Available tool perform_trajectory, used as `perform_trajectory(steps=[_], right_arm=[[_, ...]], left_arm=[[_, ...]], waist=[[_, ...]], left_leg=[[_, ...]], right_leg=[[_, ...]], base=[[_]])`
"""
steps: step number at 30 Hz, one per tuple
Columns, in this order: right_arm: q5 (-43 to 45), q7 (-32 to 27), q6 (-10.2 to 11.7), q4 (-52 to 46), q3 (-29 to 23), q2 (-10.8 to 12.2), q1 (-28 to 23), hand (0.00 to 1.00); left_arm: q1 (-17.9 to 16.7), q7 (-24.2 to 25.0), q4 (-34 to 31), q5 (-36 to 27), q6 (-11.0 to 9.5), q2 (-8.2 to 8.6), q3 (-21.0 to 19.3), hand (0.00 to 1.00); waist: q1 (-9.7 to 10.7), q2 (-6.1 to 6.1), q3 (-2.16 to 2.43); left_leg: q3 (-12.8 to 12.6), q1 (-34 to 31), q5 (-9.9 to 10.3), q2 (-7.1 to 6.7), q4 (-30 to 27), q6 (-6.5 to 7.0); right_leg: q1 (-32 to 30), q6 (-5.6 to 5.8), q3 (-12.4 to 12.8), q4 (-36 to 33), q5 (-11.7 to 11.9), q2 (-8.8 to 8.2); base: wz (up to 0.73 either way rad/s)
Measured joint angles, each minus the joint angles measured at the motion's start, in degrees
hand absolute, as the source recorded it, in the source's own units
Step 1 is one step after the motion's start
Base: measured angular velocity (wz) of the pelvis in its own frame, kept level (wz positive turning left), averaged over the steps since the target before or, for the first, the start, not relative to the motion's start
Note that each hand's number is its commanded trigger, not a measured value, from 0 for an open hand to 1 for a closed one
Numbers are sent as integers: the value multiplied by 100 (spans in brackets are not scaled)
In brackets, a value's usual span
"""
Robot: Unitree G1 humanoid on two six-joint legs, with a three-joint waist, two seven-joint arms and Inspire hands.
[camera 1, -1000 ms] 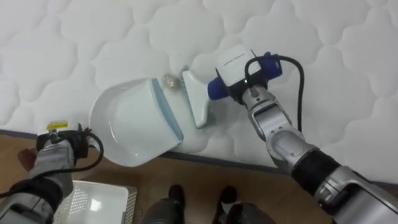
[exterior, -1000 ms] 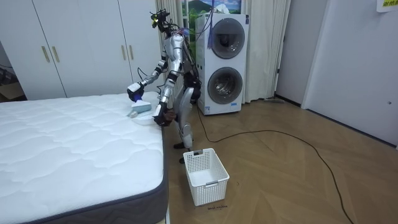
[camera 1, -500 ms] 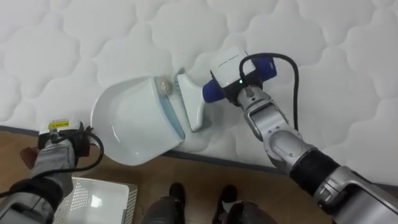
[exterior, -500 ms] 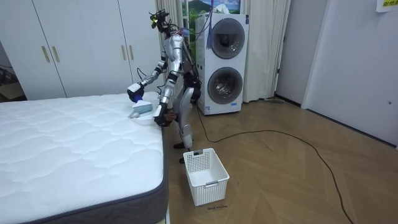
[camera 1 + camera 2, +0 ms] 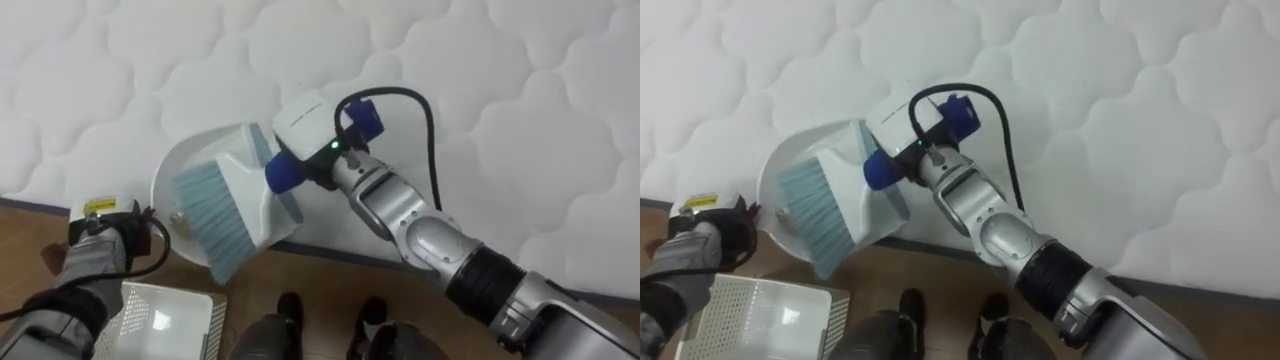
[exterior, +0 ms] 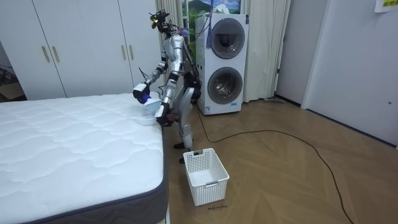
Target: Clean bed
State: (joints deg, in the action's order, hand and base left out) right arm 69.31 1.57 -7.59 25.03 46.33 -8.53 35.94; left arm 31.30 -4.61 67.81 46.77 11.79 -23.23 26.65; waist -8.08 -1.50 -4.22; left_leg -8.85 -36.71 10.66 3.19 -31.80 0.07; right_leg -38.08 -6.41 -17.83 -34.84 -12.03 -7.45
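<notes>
My right robot hand point(image 5: 318, 166) is curled round the white handle of the brush point(image 5: 225, 200), whose bristles lie in the white dustpan point(image 5: 163, 185) at the edge of the bed point(image 5: 450, 80). My left robot hand point(image 5: 98, 240) is shut, holding the dustpan by its edge. I judge this to be the sweeping-in step, so next I should lift the brush clear and carry the dustpan level to the basket point(image 5: 165, 318) below.
</notes>
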Motion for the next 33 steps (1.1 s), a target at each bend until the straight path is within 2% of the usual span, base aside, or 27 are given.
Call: perform_trajectory(steps=[10,17,20,26,28,29,31,33], right_arm=[[-413,53,292,-152,-2,3,-2,100],[-803,55,393,-152,-9,-6,-4,100],[-943,54,393,-149,-20,-38,-54,100],[-1296,-53,527,-146,-57,-371,-260,100],[-1429,-295,666,-118,-116,-685,-335,100],[-1470,-379,709,-118,-166,-767,-372,100],[-1700,-681,786,-106,-471,-1008,-561,100],[-1762,-947,803,7,-767,-1089,-703,100]], left_arm=[[-4,-2,90,-48,-147,30,49,100],[-50,-40,99,-167,-204,36,49,100],[-66,-185,68,-234,-236,38,51,100],[-144,-845,33,-228,-306,72,39,100],[-218,-1136,-97,-226,-314,74,38,100],[-244,-1206,-164,-226,-318,74,39,100],[-330,-1431,-305,-228,-375,77,37,100],[-377,-1520,-372,-226,-398,78,-15,100]], waist=[[9,-2,3],[14,4,6],[34,21,12],[38,30,12],[47,38,11],[45,42,10],[48,39,11],[96,39,11]], left_leg=[[18,5,-1,-88,-21,65],[22,-5,26,-87,-149,100],[109,-59,31,-79,-224,106],[127,-17,47,-84,-252,134],[128,-8,50,-87,-267,139],[128,0,50,-86,-265,139],[148,88,60,-93,-257,156],[148,212,65,-104,-224,162]], right_leg=[[0,52,-15,-92,-30,-110],[0,67,7,-192,-53,-130],[12,64,-50,-189,-51,-123],[124,75,-128,-212,-53,-161],[145,82,-131,-207,-50,-167],[160,86,-133,-199,-47,-166],[244,99,-124,-188,-46,-166],[366,120,-114,-175,-57,-171]], base=[[3],[0],[8],[4],[0],[4],[0],[0]])
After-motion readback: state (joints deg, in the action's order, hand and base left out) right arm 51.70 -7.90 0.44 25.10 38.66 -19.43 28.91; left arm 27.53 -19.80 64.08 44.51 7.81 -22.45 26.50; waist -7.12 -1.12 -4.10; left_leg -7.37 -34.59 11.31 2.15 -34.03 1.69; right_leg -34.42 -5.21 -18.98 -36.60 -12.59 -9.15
